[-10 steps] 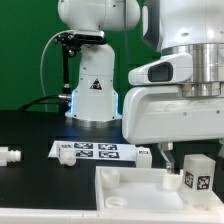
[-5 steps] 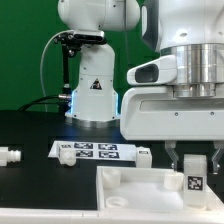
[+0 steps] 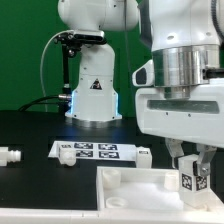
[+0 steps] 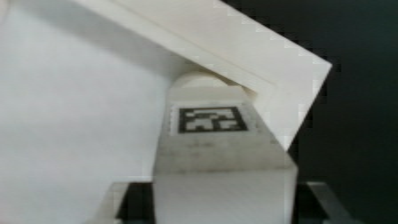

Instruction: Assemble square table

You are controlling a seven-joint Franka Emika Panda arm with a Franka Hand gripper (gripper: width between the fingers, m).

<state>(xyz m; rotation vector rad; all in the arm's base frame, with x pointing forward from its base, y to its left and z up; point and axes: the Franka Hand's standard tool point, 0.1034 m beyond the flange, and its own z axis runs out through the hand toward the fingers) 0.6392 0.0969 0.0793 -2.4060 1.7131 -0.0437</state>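
My gripper (image 3: 193,165) is shut on a short white table leg (image 3: 193,176) with a black-and-white tag, held upright in the tabletop's corner socket on the exterior view's right. In the wrist view the leg (image 4: 217,150) fills the space between my two fingers and stands in a corner socket (image 4: 210,78) of the white square tabletop (image 4: 89,90). The tabletop (image 3: 130,195) lies flat at the front of the black table, with a raised corner socket (image 3: 108,175) at its near-left corner.
The marker board (image 3: 95,151) lies behind the tabletop. A small white part (image 3: 144,155) sits at its right end. Another white leg-like part (image 3: 8,156) lies at the exterior view's left edge. The arm's base (image 3: 92,95) stands at the back.
My gripper has turned about its axis with the leg, which has turned in place in the tabletop's corner. The tabletop and loose parts have not moved.
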